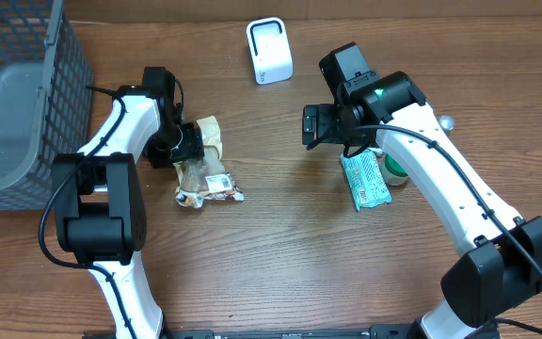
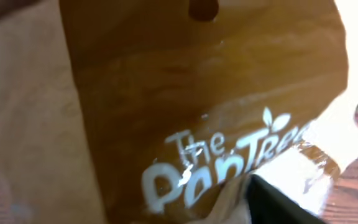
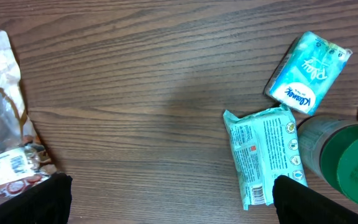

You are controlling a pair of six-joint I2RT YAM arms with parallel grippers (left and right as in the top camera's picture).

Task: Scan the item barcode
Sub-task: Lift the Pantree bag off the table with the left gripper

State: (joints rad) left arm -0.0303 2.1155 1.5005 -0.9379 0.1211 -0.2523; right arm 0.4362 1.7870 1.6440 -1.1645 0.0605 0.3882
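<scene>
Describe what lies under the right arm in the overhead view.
A teal wipes packet pokes out from under the right arm, with a green bottle cap beside it. The arm covers a blue tissue pack, which only the wrist camera shows.

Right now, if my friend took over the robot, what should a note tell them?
The left fingers are at the top of the snack bag; whether they grip it can't be told.
The right fingers are open and empty, above the table.
The white box, likely the scanner, stands at the far edge.
Done: nothing, by the look of it; the bag lies on the wood, away from the box.
Left: lift the bag and show its barcode.
A wipes pack lies by the right arm.
</scene>
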